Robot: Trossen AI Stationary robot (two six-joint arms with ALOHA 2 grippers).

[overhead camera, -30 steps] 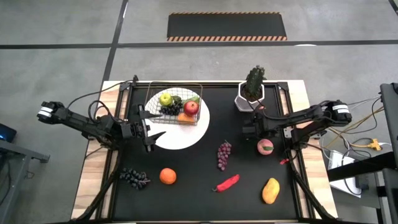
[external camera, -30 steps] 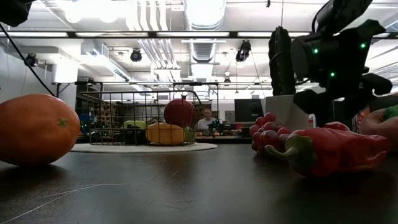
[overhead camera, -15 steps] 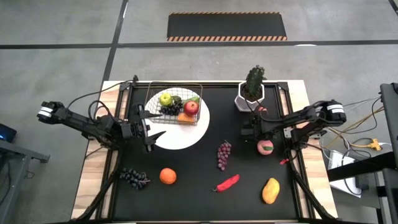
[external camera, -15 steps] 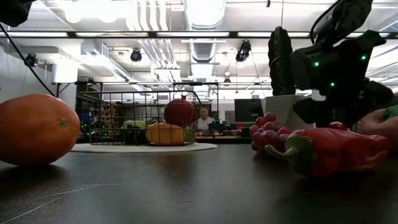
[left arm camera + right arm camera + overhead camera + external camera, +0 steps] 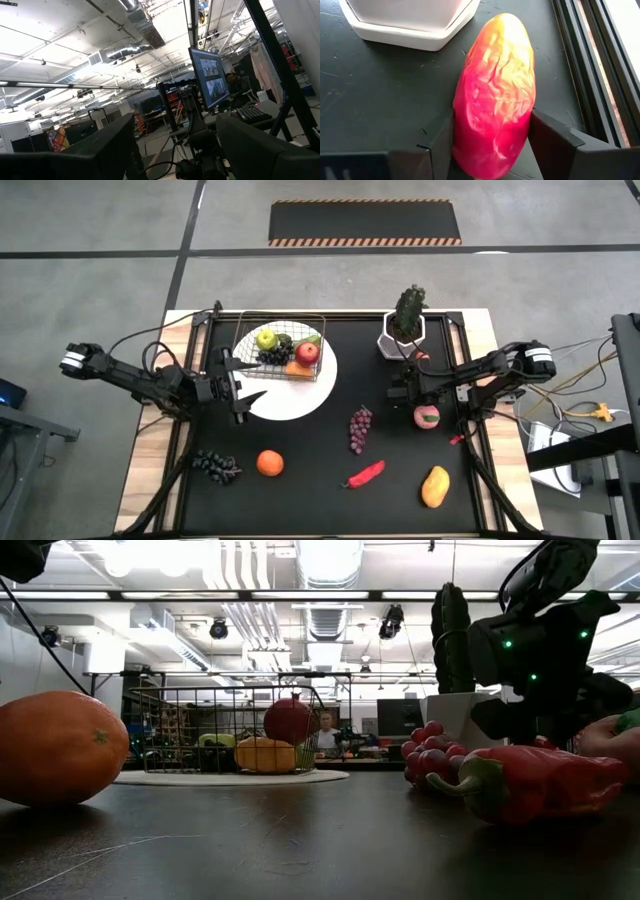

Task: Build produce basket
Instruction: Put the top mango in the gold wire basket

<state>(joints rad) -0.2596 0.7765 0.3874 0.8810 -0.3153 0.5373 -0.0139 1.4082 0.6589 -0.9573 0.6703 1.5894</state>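
Note:
The wire basket (image 5: 280,350) stands on a round white plate (image 5: 300,398) at the far left and holds apples, dark grapes and an orange fruit. My right gripper (image 5: 417,366) is low by the white pot (image 5: 403,337), shut on a long red-and-yellow fruit (image 5: 495,95). My left gripper (image 5: 240,395) is open and empty at the plate's left edge. A peach (image 5: 427,416), grapes (image 5: 360,428), a chili (image 5: 365,474), a mango (image 5: 435,486), an orange (image 5: 269,463) and dark grapes (image 5: 215,465) lie on the mat. My right gripper has the red-and-yellow fruit pinched between its two fingers, one on each long side (image 5: 457,140), toward the fruit's near end. The fingers slant down toward the far edge and lie along the fruit. The fruit lies on the black mat.
The white hexagonal pot with a green plant stands just beyond the held fruit (image 5: 410,25). The table's black right rail (image 5: 585,75) runs close beside it. In the low view the chili (image 5: 530,780) and grapes (image 5: 430,752) lie in front of the right gripper.
My right gripper has gone down a little toward the mat by the pot and shifted slightly toward the table's left edge. The left arm has kept still.

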